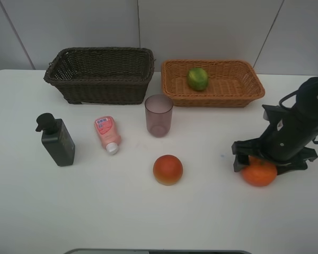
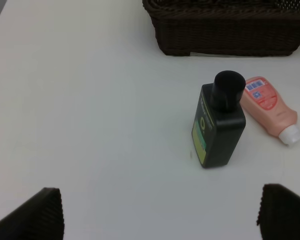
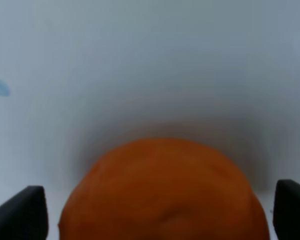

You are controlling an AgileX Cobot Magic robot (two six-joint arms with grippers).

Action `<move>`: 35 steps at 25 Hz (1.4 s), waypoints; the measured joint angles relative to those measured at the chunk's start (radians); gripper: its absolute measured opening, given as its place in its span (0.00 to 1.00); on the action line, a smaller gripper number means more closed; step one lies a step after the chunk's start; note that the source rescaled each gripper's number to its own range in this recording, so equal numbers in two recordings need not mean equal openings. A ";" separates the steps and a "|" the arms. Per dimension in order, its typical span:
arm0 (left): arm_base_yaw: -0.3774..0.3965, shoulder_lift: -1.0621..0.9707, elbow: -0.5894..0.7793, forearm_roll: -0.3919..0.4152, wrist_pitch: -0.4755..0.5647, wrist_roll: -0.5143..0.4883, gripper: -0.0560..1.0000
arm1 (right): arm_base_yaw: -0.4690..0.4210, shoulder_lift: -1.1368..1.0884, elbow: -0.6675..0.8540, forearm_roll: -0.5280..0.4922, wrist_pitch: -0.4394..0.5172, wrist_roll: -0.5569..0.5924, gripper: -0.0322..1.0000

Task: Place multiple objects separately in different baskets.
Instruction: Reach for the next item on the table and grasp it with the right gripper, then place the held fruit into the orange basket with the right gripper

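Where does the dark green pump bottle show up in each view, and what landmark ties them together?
Exterior high: pump bottle at the left, in front of the dark basket, left of the pink tube.
Left wrist: pump bottle close beside the pink tube, dark basket beyond.
Right wrist: not in it; mostly the tangerine.
Shared landmark: the pink tube, in the exterior high and left wrist views only.

The white table (image 1: 95, 211) is carrying it all: dark brown basket (image 1: 100, 90) sitting at the back left, tan basket (image 1: 217, 99) beside it, just right of centre. Nearer, pump bottle (image 1: 57, 140) standing at left, pink tube (image 1: 106, 132) lying just right of it, mauve cup (image 1: 158, 116) standing mid-table, peach-like fruit (image 1: 168, 170) resting nearer still, tangerine (image 1: 258, 174) sitting near right.
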 joint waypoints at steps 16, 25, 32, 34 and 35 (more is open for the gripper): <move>0.000 0.000 0.000 0.000 0.000 0.000 1.00 | 0.000 0.000 0.000 0.000 -0.001 0.000 0.45; 0.000 0.000 0.000 0.000 0.000 0.000 1.00 | 0.000 0.000 0.000 0.001 -0.002 0.000 0.45; 0.000 0.000 0.000 0.000 0.000 0.000 1.00 | 0.000 0.000 -0.033 0.001 0.042 0.000 0.45; 0.000 0.000 0.000 0.000 0.000 0.000 1.00 | 0.000 0.000 -0.077 -0.002 0.112 0.000 0.45; 0.000 0.000 0.000 0.000 0.000 0.000 1.00 | 0.000 0.000 -0.106 -0.008 0.144 -0.001 0.45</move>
